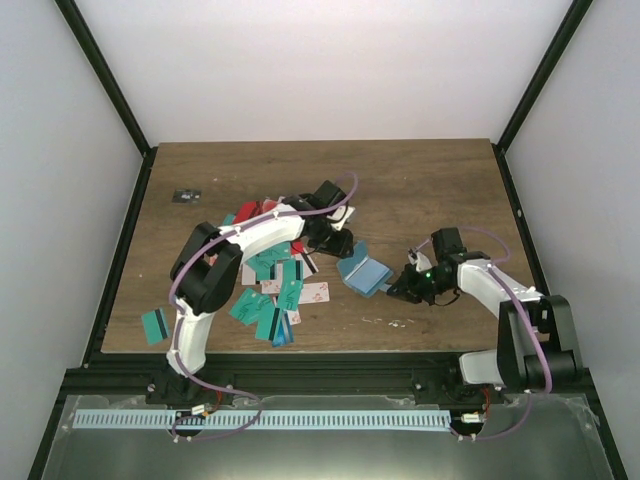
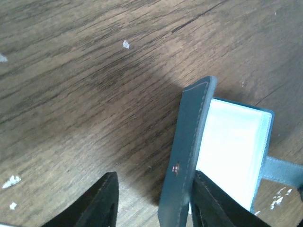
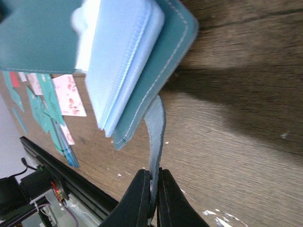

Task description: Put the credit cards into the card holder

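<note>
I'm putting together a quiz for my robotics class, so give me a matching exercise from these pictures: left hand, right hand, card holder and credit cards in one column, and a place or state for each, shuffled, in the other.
1. left hand
2. right hand
3. card holder
4. credit cards

A. scattered in a heap on the table
B. shut on the strap
C. open, astride the raised cover
D. partly open, between the two hands

Pairs: 1-C, 2-B, 3-D, 4-A.
</note>
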Robot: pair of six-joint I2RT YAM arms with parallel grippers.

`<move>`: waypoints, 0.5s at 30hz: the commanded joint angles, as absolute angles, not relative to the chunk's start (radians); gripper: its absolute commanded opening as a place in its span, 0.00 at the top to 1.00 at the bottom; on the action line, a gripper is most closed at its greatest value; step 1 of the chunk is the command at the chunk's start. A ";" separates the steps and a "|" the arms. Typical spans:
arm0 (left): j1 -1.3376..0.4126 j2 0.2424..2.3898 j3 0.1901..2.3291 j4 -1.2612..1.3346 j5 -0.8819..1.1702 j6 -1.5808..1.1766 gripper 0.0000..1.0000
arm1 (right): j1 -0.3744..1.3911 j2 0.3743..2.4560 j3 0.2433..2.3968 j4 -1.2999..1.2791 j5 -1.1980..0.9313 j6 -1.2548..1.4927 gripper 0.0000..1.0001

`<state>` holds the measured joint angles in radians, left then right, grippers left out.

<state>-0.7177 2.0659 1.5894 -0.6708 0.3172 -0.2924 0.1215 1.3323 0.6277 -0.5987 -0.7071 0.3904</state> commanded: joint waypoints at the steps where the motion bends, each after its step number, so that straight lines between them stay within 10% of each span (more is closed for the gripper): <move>1: -0.716 2.111 1.612 -0.647 0.341 -0.297 0.67 | 0.125 1.356 0.668 -0.620 -0.628 0.419 0.99; 8: -0.714 2.101 1.536 -0.603 0.373 -0.325 0.91 | 0.123 1.409 0.703 -0.595 -0.546 0.477 0.99; 15: -0.716 2.073 1.424 -0.573 0.401 -0.418 0.93 | 0.102 1.524 0.770 -0.552 -0.494 0.505 0.99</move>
<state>-0.7120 2.0960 1.4918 -0.5728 0.3679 -0.3603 0.1177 1.4654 0.7006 -0.5865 -0.5514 0.4805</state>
